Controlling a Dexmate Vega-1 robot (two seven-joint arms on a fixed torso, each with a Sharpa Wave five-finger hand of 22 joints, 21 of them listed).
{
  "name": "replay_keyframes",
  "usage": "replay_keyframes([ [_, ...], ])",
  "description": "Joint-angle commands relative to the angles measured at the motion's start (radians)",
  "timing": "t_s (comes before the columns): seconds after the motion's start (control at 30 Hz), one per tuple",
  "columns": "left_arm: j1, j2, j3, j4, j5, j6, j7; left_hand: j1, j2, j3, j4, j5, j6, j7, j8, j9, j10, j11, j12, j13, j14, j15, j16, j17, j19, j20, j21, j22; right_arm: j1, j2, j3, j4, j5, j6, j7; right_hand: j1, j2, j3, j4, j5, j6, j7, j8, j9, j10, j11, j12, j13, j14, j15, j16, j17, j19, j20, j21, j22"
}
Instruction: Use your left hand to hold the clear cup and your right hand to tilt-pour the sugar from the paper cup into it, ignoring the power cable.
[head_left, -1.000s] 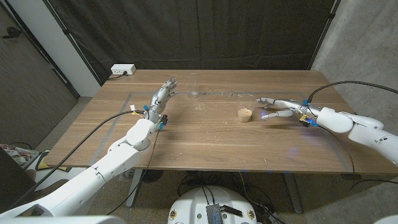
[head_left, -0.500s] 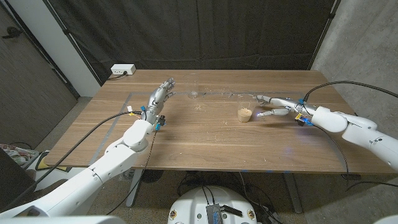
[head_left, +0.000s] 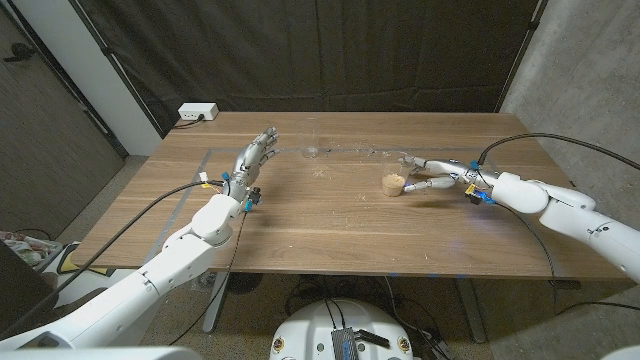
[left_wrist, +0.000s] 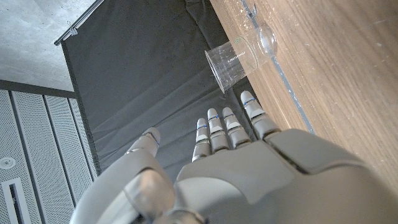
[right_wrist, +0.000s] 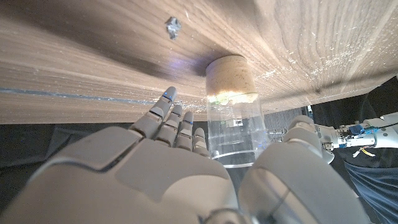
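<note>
An empty clear cup stands at the far middle of the table. My left hand is open a short way to its left, fingers stretched toward it without touching. A second cup, clear-walled with brown sugar in its bottom, stands right of centre. My right hand is open around this cup, fingers on one side and thumb on the other. Whether they touch it I cannot tell.
A white power strip lies at the table's far left corner. A dull grey-blue tape line runs across the wood between the two cups. Black cables trail from both forearms. A dark curtain hangs behind the table.
My right hand has slid left until its fingers flank the sugar cup. My left hand has barely shifted. Both cups stand where they were.
</note>
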Motion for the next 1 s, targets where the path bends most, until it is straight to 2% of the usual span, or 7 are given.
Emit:
replay_keyframes([
  [0.03, 0.015, 0.016, -0.012, 0.027, -0.030, -0.045, -0.036, 0.004, 0.001, 0.002, -0.005, 0.006, 0.005, 0.003, 0.004, 0.004, 0.008, -0.004, -0.002, 0.004, 0.010, -0.034, 0.004, 0.002, 0.007, 0.002, 0.000, 0.002, -0.029, 0.024, 0.013, -0.058, 0.054, -0.065, 0.030, 0.015, 0.000, 0.005, -0.001, 0.006, -0.002, 0.006, 0.001, 0.001, 0.008, 0.006, 0.005, 0.003, 0.002, -0.046, 0.001, 0.002, 0.000, -0.057, -0.003, 0.003],
  [0.27, 0.028, 0.027, -0.023, 0.039, -0.049, -0.064, -0.051, 0.005, 0.002, 0.002, -0.005, 0.006, 0.010, 0.005, 0.005, 0.004, 0.011, -0.005, -0.001, 0.004, 0.010, -0.034, 0.004, 0.002, 0.007, 0.000, -0.001, 0.002, -0.045, 0.051, 0.017, -0.082, 0.083, -0.097, 0.021, 0.025, 0.006, 0.008, -0.002, 0.005, -0.001, 0.013, 0.000, 0.000, 0.027, 0.005, 0.013, 0.004, 0.017, -0.044, 0.006, 0.003, 0.003, -0.049, -0.005, 0.003],
  [0.5, 0.029, 0.033, -0.029, 0.049, -0.060, -0.070, -0.066, 0.005, 0.003, 0.003, -0.005, 0.006, 0.012, 0.006, 0.006, 0.004, 0.011, -0.004, -0.001, 0.004, 0.011, -0.034, 0.004, 0.002, 0.007, 0.001, -0.002, 0.003, -0.058, 0.076, 0.018, -0.100, 0.091, -0.135, 0.001, 0.029, 0.009, 0.008, -0.001, 0.001, -0.001, 0.018, -0.001, -0.002, 0.020, 0.021, 0.012, 0.005, 0.009, -0.027, 0.001, 0.003, 0.001, -0.036, -0.010, 0.004],
  [0.63, 0.025, 0.030, -0.029, 0.061, -0.064, -0.078, -0.076, 0.005, 0.003, 0.003, -0.005, 0.006, 0.012, 0.007, 0.005, 0.004, 0.012, -0.006, -0.001, 0.004, 0.011, -0.035, 0.004, 0.002, 0.007, 0.002, -0.002, 0.003, -0.060, 0.085, 0.017, -0.103, 0.094, -0.147, -0.009, 0.030, 0.014, 0.009, 0.002, -0.001, -0.001, 0.019, -0.001, -0.003, 0.012, 0.031, 0.009, 0.006, 0.004, -0.018, 0.000, 0.004, -0.003, -0.029, -0.014, 0.005],
  [1.0, 0.005, 0.012, -0.024, 0.103, -0.077, -0.090, -0.112, 0.005, 0.004, 0.003, -0.005, 0.006, 0.012, 0.007, 0.004, 0.004, 0.010, -0.007, -0.003, 0.004, 0.011, -0.034, 0.004, 0.002, 0.009, 0.002, -0.002, 0.003, -0.068, 0.101, 0.014, -0.117, 0.133, -0.195, 0.002, 0.048, 0.038, 0.020, 0.003, -0.007, -0.005, 0.015, -0.004, -0.004, 0.003, 0.033, 0.007, 0.007, -0.009, -0.008, -0.004, 0.004, -0.017, -0.001, -0.024, 0.006],
])
